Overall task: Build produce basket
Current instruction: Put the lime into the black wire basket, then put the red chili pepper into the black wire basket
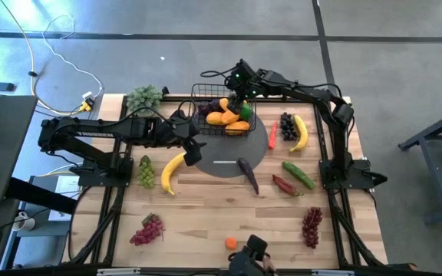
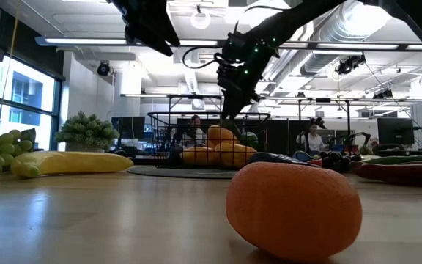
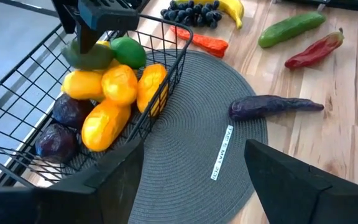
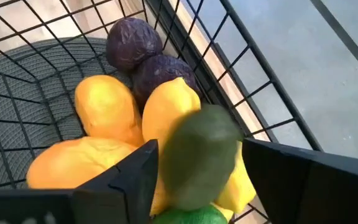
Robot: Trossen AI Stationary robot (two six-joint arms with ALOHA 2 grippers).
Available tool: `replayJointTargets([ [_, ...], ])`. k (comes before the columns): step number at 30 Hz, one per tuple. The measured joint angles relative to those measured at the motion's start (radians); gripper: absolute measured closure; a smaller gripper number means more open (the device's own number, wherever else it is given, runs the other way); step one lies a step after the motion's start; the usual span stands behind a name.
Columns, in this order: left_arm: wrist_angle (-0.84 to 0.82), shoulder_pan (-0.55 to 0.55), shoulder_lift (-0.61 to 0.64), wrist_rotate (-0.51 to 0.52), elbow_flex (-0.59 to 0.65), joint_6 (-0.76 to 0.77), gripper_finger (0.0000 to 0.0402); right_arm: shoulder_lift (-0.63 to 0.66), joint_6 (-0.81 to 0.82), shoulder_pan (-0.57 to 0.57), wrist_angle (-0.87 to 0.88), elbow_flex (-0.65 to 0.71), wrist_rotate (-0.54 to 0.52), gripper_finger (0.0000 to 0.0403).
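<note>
The black wire basket (image 1: 204, 93) stands on the far part of a round grey mat (image 1: 232, 157). It holds yellow and orange produce (image 3: 107, 93), two dark purple fruits (image 4: 135, 43) and a bright green one (image 3: 128, 51). My right gripper (image 1: 242, 98) hangs over the basket's right end, pointing steeply down, jaws apart. An olive-green avocado (image 4: 197, 155) shows blurred between its fingertips, and in the left wrist view the avocado (image 3: 87, 56) sits just under them on the pile. My left gripper (image 3: 194, 174) hovers open above the mat's left edge, beside the basket. My right gripper has a finger on either side of the avocado (image 4: 197, 155), coming from above at a slant. The avocado is blurred while the fruit around it is sharp. Whether the fingers touch it, I cannot tell.
On the wood lie a banana (image 1: 172, 172) and green grapes (image 1: 146, 172) at the left. An eggplant (image 1: 248, 175), red chilies (image 1: 272, 136), dark grapes (image 1: 286, 126), a second banana (image 1: 301, 132) and a cucumber (image 1: 298, 175) lie at the right. Red grapes (image 1: 148, 230) and an orange fruit (image 1: 231, 242) lie near the front.
</note>
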State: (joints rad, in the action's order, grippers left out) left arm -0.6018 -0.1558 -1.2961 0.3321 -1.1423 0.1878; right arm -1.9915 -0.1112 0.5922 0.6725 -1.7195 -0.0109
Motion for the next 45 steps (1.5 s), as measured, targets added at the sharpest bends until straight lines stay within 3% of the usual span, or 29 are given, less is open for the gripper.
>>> replayJointTargets([
  [11, -0.007, -0.003, 0.000, -0.016, 0.000, 0.071, 0.0108, 0.071, 0.091, -0.004, 0.086, 0.000, 0.004, 0.0175],
  [27, -0.066, 0.070, 0.000, -0.117, 0.000, -0.048, 0.0108, 0.222, 0.380, -0.138, 0.227, 0.000, 0.010, 0.0174],
  [36, -0.242, 0.151, 0.000, -0.142, 0.000, -0.031, 0.0108, 0.239, 0.565, -0.321, 0.318, 0.000, -0.109, 0.0174],
  [45, -0.360, 0.243, 0.000, -0.141, 0.000, 0.084, 0.0108, 0.239, 0.751, -0.468, 0.477, 0.000, -0.270, 0.0174],
])
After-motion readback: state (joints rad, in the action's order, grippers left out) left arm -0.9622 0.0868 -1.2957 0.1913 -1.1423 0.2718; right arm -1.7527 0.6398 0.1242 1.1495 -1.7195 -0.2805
